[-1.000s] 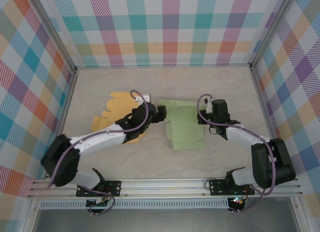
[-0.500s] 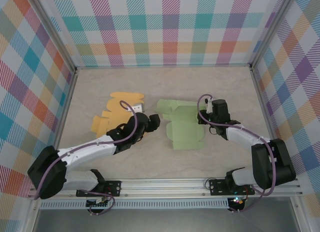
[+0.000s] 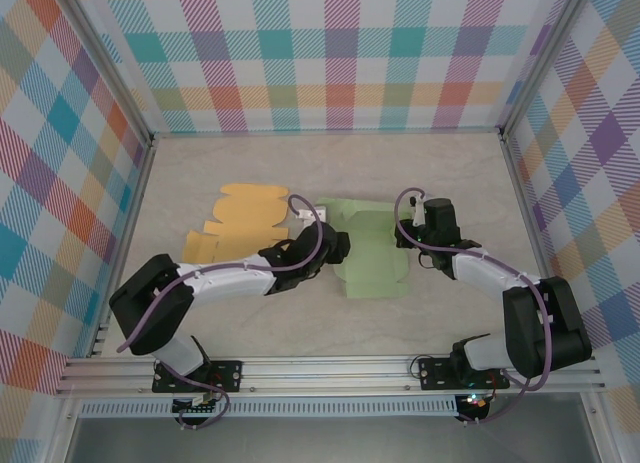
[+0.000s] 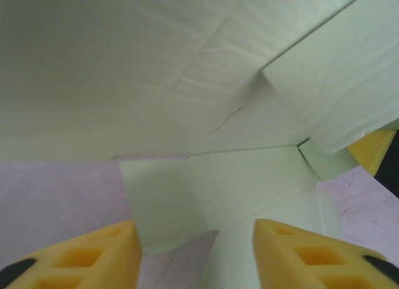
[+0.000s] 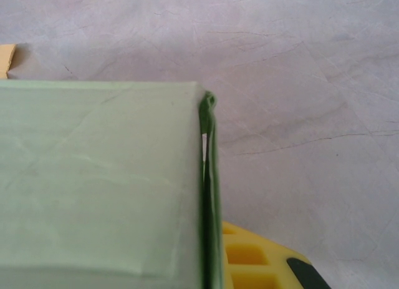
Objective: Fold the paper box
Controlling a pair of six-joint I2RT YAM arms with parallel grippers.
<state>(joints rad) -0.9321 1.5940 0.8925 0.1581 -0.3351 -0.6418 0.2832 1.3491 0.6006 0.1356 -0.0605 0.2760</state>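
Observation:
The pale green paper box lies partly folded in the middle of the table. My left gripper is at its left edge. In the left wrist view its yellow fingers stand apart, and a green flap of the box reaches into the gap without being pinched. My right gripper is at the box's right edge, shut on a doubled-over wall of the box. One yellow finger presses that wall from the right; the other is hidden behind the paper.
A flat orange box blank lies on the table left of the green box, partly under my left arm. Checked walls close the table in on three sides. Bare tabletop stretches behind the box.
My left gripper pulled back to the left, off the green box, then came in again at its left edge with the jaws narrower. The right gripper has kept its hold.

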